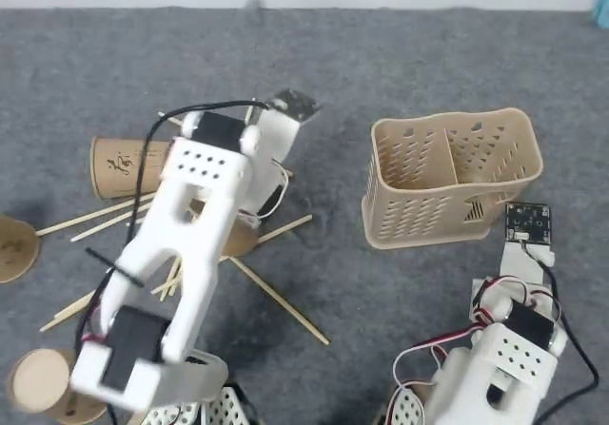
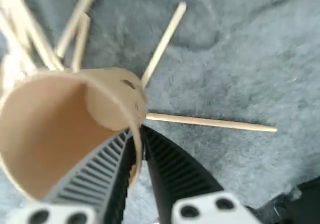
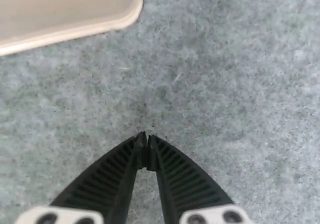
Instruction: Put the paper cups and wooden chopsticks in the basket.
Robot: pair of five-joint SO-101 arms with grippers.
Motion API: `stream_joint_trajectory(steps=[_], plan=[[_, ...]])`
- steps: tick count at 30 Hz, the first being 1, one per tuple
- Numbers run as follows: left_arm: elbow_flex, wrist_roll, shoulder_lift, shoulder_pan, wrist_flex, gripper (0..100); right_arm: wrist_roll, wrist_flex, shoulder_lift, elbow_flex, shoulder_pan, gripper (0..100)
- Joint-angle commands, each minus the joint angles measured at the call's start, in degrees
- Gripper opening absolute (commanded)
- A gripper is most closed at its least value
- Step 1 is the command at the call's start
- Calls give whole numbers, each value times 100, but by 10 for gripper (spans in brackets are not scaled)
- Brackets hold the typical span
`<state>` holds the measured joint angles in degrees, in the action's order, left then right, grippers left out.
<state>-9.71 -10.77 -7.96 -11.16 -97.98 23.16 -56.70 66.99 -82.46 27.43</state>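
We hold one paper cup (image 2: pixel 55 129) by its thin wall among scattered wooden chopsticks (image 2: pixel 210 122). The left gripper (image 2: pixel 137 134) is pinched onto it, one ribbed finger inside and one outside. Such a grip on smooth, light card could crush the rim or let the cup twist loose before it reaches the slotted plastic basket (image 1: pixel 419 211), which stands well apart on the grey felt-like surface (image 1: pixel 428 64). Our right gripper (image 3: pixel 147 144) rests closed and empty near the basket's base.
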Motion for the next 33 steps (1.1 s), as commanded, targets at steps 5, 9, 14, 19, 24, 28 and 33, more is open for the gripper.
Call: stream_joint_trajectory(steps=[5,9,14,19,24,28,33], plan=[[664,-26,-2048,-62,-255,11,0,84,110,18,-66,8],[1138,237,-2690,-62,-237,11,0,84,110,18,-66,8],[2580,1618,-3112,-607,-237,11,0,75,110,18,-66,8],[3837,1881,-2857,-2338,62,10,0,48,110,18,-13,8],[4163,1864,-1846,-2936,501,10,-44,127,110,132,936,8],[4277,1653,-1134,-3244,985,10,-53,330,110,88,1147,8],[4382,1002,-510,-4009,1345,10,-53,374,110,18,963,8]])
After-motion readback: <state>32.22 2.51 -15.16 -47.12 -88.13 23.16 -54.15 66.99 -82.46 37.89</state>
